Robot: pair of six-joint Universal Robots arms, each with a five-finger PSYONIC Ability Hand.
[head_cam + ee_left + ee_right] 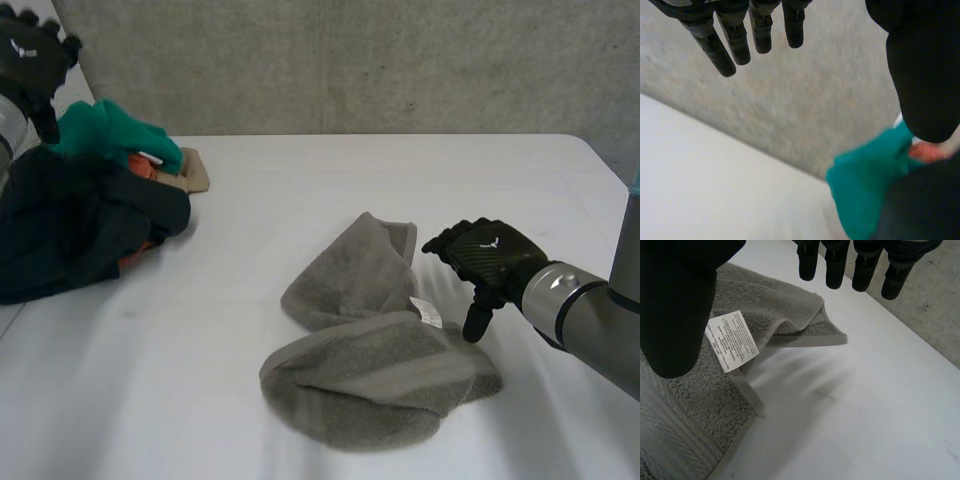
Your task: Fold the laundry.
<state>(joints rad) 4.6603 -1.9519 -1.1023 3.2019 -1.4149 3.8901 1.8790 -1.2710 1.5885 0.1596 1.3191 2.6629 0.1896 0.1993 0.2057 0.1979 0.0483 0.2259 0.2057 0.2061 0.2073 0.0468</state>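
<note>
Your towel [375, 345] lies bunched mid-table. The right hand [490, 250] hovers at its edge, fingers spread, empty. The left hand [30, 55], also spread, seems clear of the pile [80, 215]. Pinch two layers and the whole bunch may drag.

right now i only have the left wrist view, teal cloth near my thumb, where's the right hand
Observer: The right hand is open beside a grey towel in the middle of the white table.
Operator: towel folded yet
Observer: No, it lies crumpled, its white care label facing up by the right hand's thumb.
Operator: whats in the pile by me
Observer: Beside the teal cloth lies a dark navy garment, with a beige cloth at the pile's far edge.
</note>
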